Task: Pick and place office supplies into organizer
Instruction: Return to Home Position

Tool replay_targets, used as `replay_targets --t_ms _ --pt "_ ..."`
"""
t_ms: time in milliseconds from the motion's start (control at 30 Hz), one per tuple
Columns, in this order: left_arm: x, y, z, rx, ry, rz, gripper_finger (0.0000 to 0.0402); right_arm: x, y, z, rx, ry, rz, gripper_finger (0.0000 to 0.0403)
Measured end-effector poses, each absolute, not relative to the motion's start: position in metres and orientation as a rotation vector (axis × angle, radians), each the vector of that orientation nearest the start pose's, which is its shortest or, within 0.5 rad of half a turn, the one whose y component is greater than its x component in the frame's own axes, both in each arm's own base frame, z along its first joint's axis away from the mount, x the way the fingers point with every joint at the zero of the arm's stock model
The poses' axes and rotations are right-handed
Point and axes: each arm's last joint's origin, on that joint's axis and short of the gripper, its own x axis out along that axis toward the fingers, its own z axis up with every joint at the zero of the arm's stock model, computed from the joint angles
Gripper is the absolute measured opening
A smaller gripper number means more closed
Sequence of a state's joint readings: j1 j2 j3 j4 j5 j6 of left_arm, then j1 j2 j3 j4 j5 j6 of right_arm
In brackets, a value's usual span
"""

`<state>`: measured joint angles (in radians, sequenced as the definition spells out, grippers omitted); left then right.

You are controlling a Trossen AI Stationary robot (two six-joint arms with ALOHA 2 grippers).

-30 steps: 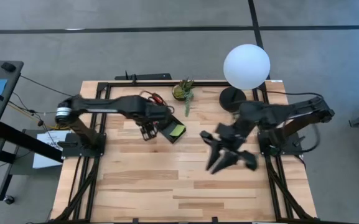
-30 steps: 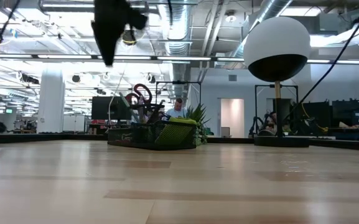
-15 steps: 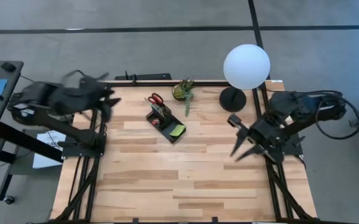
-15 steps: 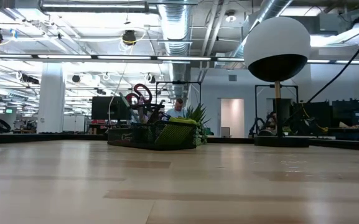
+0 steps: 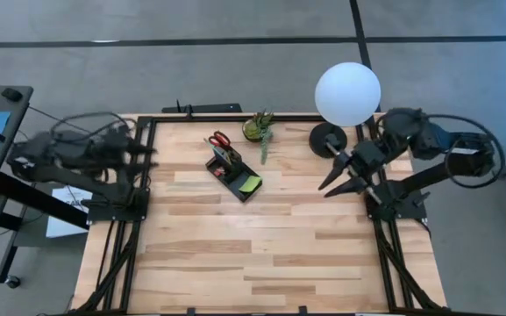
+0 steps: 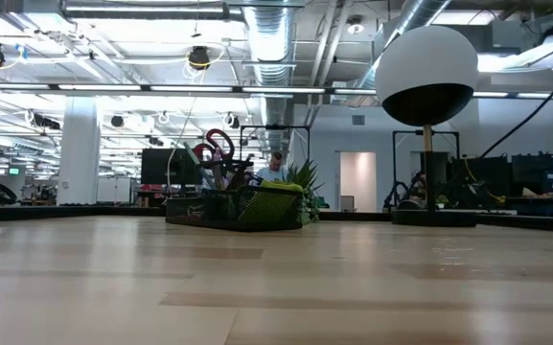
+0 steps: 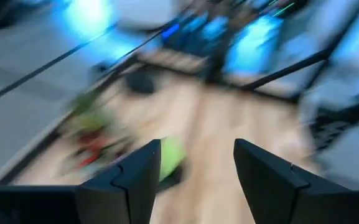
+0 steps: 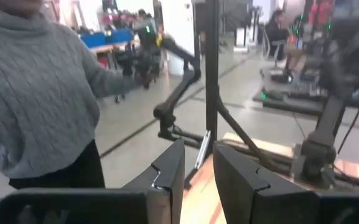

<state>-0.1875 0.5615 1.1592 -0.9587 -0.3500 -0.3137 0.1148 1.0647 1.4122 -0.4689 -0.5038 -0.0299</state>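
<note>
My left claw (image 7: 196, 146) stands spread, left of the organizer (image 5: 231, 178); my right claw (image 8: 198, 148) (slightly spread too) is well right of it.

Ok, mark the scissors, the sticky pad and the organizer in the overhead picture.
red-handled scissors (image 5: 219, 139), high view, on the red handles.
lime-green sticky pad (image 5: 251, 184), high view, on its top face.
black desk organizer (image 5: 229, 173), high view, on its dark body between scissors and pad.
</note>
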Motion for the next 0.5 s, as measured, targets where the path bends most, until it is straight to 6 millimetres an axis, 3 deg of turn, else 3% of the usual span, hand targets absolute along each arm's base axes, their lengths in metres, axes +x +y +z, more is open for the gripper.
replay_targets --t_ms 67,167,300,367,500 --pt "0.065 -0.005 0.378 -0.238 0.189 0.09 0.0198 0.192 0.035 0.452 0.003 0.09 0.62 0.0076" --pt "0.08 -0.011 0.343 -0.266 0.014 -0.047 0.0198 0.201 0.033 0.42 0.067 0.048 0.574 0.0076" --pt "0.092 -0.014 0.303 -0.319 -0.063 -0.066 0.0198 0.204 0.02 0.375 0.198 -0.066 0.519 0.0076" --pt "0.092 -0.013 0.293 -0.342 -0.109 -0.058 0.0198 0.194 0.011 0.355 0.234 -0.127 0.5 0.0076" --pt "0.08 -0.01 0.292 -0.331 -0.206 -0.038 0.0198 0.166 -0.001 0.325 0.257 -0.234 0.463 0.0076"
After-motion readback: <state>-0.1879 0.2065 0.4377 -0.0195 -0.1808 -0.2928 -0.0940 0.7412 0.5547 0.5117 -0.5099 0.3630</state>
